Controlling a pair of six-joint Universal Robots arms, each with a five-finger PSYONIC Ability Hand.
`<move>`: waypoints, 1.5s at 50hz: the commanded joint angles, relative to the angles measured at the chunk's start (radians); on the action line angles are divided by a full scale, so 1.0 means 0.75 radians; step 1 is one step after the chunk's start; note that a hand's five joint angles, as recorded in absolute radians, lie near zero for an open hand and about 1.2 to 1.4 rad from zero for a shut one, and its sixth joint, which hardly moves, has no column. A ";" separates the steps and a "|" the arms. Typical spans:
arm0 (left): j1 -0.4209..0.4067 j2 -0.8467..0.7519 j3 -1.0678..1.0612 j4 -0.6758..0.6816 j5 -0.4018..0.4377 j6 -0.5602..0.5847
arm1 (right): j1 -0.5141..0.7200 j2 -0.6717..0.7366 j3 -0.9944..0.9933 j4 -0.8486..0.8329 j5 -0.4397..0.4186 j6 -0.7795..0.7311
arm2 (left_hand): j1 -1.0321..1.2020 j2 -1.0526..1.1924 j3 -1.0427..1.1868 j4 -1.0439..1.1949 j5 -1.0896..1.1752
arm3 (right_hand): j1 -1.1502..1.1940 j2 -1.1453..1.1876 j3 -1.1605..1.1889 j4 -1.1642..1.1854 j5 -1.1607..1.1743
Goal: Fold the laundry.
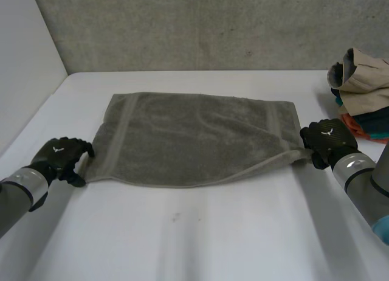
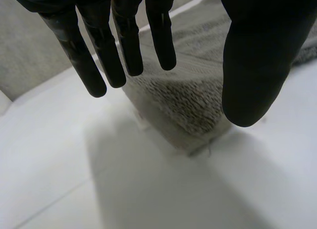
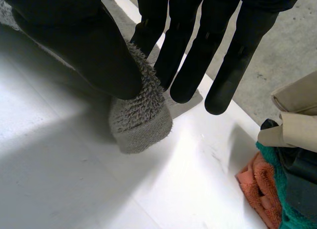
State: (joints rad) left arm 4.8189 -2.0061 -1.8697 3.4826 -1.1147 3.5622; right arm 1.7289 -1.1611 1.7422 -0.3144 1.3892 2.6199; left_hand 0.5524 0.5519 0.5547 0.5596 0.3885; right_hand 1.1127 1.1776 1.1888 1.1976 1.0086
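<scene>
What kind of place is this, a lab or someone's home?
Most likely a robot lab or test cell, not a home. There is a bare white table against a plain grey, concrete-looking wall. One grey towel is spread on the table, and a pile of mixed laundry waits at its edge.

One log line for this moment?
towel: spread out | left hand: open at near-left corner | right hand: pinching near-right corner, slightly lifted

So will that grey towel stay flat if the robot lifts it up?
Probably floppy: the grey towel bunches where the right robot hand pinches its corner. Its loopy pile looks grippy, so likely not slippery. Lifted by corners, the middle would probably sag.
</scene>
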 commanded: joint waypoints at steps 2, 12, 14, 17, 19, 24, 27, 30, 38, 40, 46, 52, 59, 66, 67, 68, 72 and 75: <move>-0.040 -0.066 0.022 0.016 -0.009 0.006 | 0.004 0.006 0.009 -0.004 0.003 -0.004 | 0.127 0.128 0.124 0.118 0.113 | 0.378 0.292 0.277 0.265 0.284; -0.091 -0.099 0.090 0.052 -0.015 0.006 | 0.004 0.008 0.019 -0.004 0.003 -0.006 | 0.170 0.171 0.167 0.161 0.156 | 0.378 0.292 0.277 0.265 0.284; -0.099 -0.109 0.098 0.073 -0.015 0.006 | 0.006 0.008 0.023 -0.004 0.003 -0.006 | 0.178 0.179 0.175 0.169 0.164 | 0.378 0.292 0.277 0.265 0.284; -0.122 -0.139 0.112 0.110 -0.019 0.008 | 0.006 0.008 0.027 -0.008 0.003 -0.006 | 0.217 0.218 0.214 0.208 0.203 | 0.378 0.292 0.277 0.265 0.284; -0.136 -0.170 0.132 0.126 -0.025 0.008 | 0.006 0.010 0.027 -0.008 0.001 -0.006 | 0.229 0.230 0.226 0.220 0.215 | 0.378 0.292 0.277 0.265 0.284; -0.140 -0.201 0.173 0.128 -0.031 0.008 | 0.004 0.008 0.027 -0.008 0.003 -0.006 | 0.420 0.421 0.417 0.411 0.406 | 0.378 0.292 0.277 0.265 0.284; -0.140 -0.199 0.202 0.128 -0.031 0.008 | -0.002 0.008 0.027 -0.008 0.009 -0.006 | 1.121 1.121 1.118 1.111 1.107 | 0.378 0.292 0.277 0.265 0.284; -0.142 -0.170 0.208 0.130 -0.046 0.008 | -0.008 -0.008 0.027 -0.004 0.009 -0.008 | 1.125 1.126 1.122 1.116 1.111 | 0.378 0.292 0.277 0.265 0.284; -0.144 0.247 0.069 0.061 -0.144 0.012 | -0.008 -0.251 0.001 0.177 0.003 -0.169 | 1.125 1.126 1.122 1.116 1.111 | 0.378 0.292 0.277 0.265 0.284; -0.144 0.386 -0.004 -0.023 -0.142 0.020 | -0.010 -0.301 -0.010 0.276 0.003 -0.253 | 1.125 1.126 1.122 1.116 1.111 | 0.378 0.292 0.277 0.265 0.284; -0.111 0.654 -0.152 -0.389 -0.140 0.275 | -0.041 -0.407 -0.032 0.817 0.015 -0.584 | 1.125 1.126 1.122 1.116 1.111 | 0.378 0.292 0.277 0.265 0.284; -0.026 0.691 -0.272 -0.853 -0.146 0.760 | -0.127 -0.419 -0.004 1.084 0.005 -0.742 | 1.125 1.126 1.122 1.116 1.111 | 0.378 0.292 0.277 0.265 0.284; -0.044 0.542 -0.236 -0.635 -0.103 0.793 | -0.115 -0.350 0.025 0.788 -0.014 -0.657 | 1.125 1.126 1.122 1.116 1.111 | 0.378 0.292 0.277 0.265 0.284; -0.271 0.272 -0.003 -0.273 -0.113 0.601 | -0.098 -0.129 -0.040 0.460 0.013 -0.487 | 1.125 1.126 1.122 1.116 1.111 | 0.378 0.292 0.277 0.265 0.284; -0.289 0.235 0.032 -0.240 -0.117 0.589 | -0.090 -0.099 -0.055 0.416 0.019 -0.468 | 1.125 1.126 1.122 1.116 1.111 | 0.378 0.292 0.277 0.265 0.284; -0.320 0.158 0.109 -0.177 -0.133 0.564 | -0.084 -0.076 -0.067 0.387 0.029 -0.454 | 1.125 1.126 1.122 1.116 1.111 | 0.378 0.292 0.277 0.265 0.284; -0.345 0.018 0.255 -0.099 -0.203 0.544 | -0.049 0.041 -0.140 0.272 0.099 -0.431 | 1.125 1.126 1.122 1.116 1.111 | 0.378 0.292 0.277 0.265 0.284; -0.383 -0.098 0.386 -0.072 -0.289 0.544 | 0.000 0.120 -0.218 0.194 0.158 -0.423 | 1.125 1.126 1.122 1.116 1.111 | 0.378 0.292 0.277 0.265 0.284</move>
State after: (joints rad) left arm 4.5726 -1.9290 -1.7479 3.3750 -1.2370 3.9806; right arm 1.6785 -1.1739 1.6666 -0.0685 1.4363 2.2891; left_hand 1.1425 1.1962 1.1914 1.2011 1.0062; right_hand 1.1127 1.1776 1.1888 1.1977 1.0117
